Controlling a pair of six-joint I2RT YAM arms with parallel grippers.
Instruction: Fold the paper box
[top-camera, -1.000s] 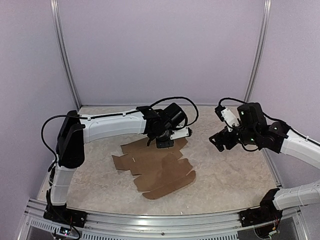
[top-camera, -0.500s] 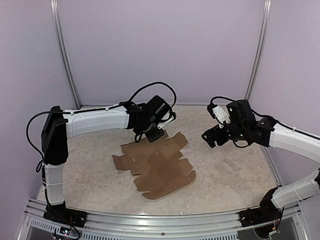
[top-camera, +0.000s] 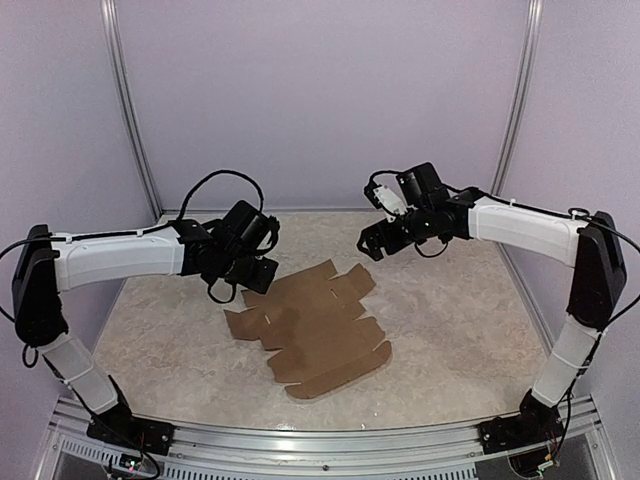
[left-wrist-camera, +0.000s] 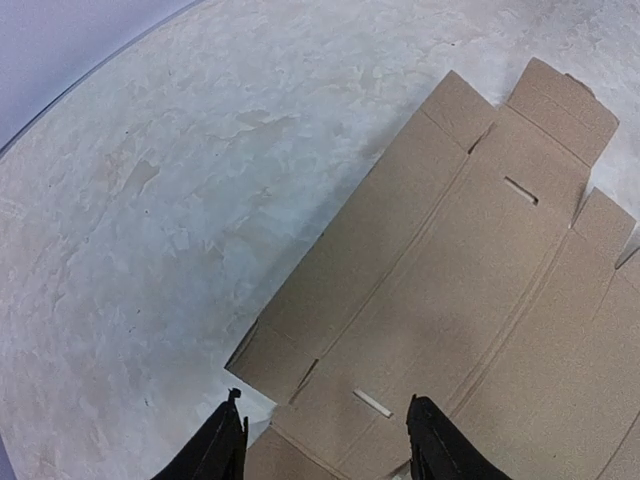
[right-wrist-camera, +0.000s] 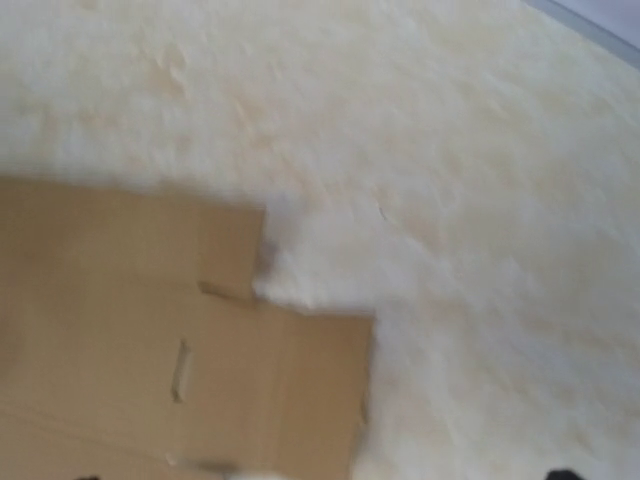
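A flat brown die-cut cardboard sheet (top-camera: 315, 330), the paper box unfolded, lies at the middle of the pale marbled desk (top-camera: 460, 330). In the overhead view its flaps spread toward nine, twelve and three o'clock, and its rounded tabs lie at the near end, around five to six o'clock. No flap is raised; the whole sheet rests flat on the desk.

The left hand (left-wrist-camera: 330, 450) hangs at about ten o'clock of the sheet, over its far-left edge. In the left wrist view its two black fingers (left-wrist-camera: 225, 445) stand apart at six o'clock of the picture. Only the cardboard shows in the gap below them, and nothing is clamped. From that camera the sheet runs from six o'clock up to one o'clock. Two narrow slits are cut into its middle panel and a notch is at the near corner flap. The fingertips do not touch the cardboard.

The right hand (top-camera: 372, 243) hovers off the sheet at about one o'clock of it, over bare desk, pointing down toward seven o'clock. Its jaws are spread wide and empty. The right wrist view is blurred. It shows a notched corner of the sheet with one slit at seven to eight o'clock, and bare desk across the rest.
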